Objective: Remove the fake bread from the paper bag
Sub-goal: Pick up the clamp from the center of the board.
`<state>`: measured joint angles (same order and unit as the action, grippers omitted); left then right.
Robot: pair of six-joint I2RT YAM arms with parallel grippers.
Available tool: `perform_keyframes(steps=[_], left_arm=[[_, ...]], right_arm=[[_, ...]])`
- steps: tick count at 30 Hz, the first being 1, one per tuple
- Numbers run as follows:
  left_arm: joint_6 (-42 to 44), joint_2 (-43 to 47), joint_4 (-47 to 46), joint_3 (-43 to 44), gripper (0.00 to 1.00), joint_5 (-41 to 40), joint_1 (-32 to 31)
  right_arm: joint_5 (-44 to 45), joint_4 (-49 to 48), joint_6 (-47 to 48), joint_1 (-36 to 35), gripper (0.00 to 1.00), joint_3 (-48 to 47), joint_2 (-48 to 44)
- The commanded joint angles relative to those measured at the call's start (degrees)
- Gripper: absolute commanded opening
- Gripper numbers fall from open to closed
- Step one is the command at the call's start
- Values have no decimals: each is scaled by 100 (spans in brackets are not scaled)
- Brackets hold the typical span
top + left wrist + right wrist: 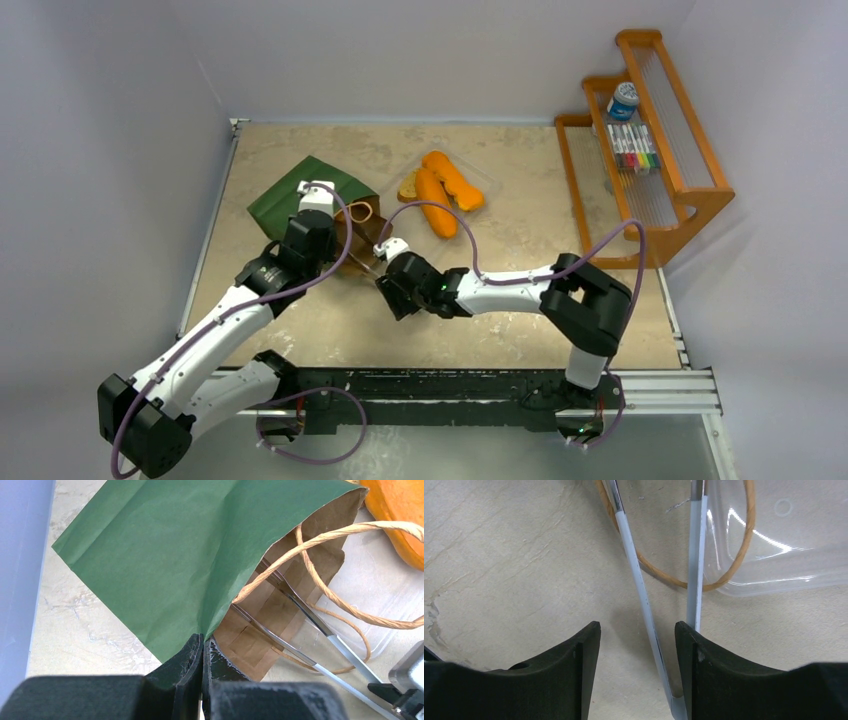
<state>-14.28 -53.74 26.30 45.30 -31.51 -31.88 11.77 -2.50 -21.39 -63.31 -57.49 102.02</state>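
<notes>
The dark green paper bag (pixel 300 190) lies on its side, its brown mouth facing right. My left gripper (pixel 325 240) is shut on the near edge of the bag (pixel 165 555) at the mouth, as the left wrist view (pixel 202 644) shows. Metal tongs (pixel 295 600) reach into the mouth. My right gripper (pixel 638 627) is open, with the tongs' pale handle (pixel 639 590) between its fingers, close to the right one. Orange bread pieces (pixel 440 195) lie on the clear tray (pixel 485 170). I see no bread inside the bag.
The bag's tan string handles (pixel 340 535) loop over the clear tray's corner (pixel 784 545). An orange wooden rack (pixel 690 190) with markers and a can stands at the back right. A wall runs along the table's left side.
</notes>
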Motion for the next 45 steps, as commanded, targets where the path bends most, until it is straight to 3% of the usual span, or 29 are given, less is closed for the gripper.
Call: perform_keyframes(steps=[1,10,29,45], left_arm=[[73,-59,-108,71,0,-25,41],[75,-95,-190,43,0,-40,41],[66,-143,-155,77,0,-40,41],[66,-166,-162,70,0,-22,41]], right_arm=[[303,-160,179,8,58,-35,-454],[142,243,232,12,59,-73,-1064],[124,-414,319,20,62,484,-420],[109,-712,270,130,42,18,95]])
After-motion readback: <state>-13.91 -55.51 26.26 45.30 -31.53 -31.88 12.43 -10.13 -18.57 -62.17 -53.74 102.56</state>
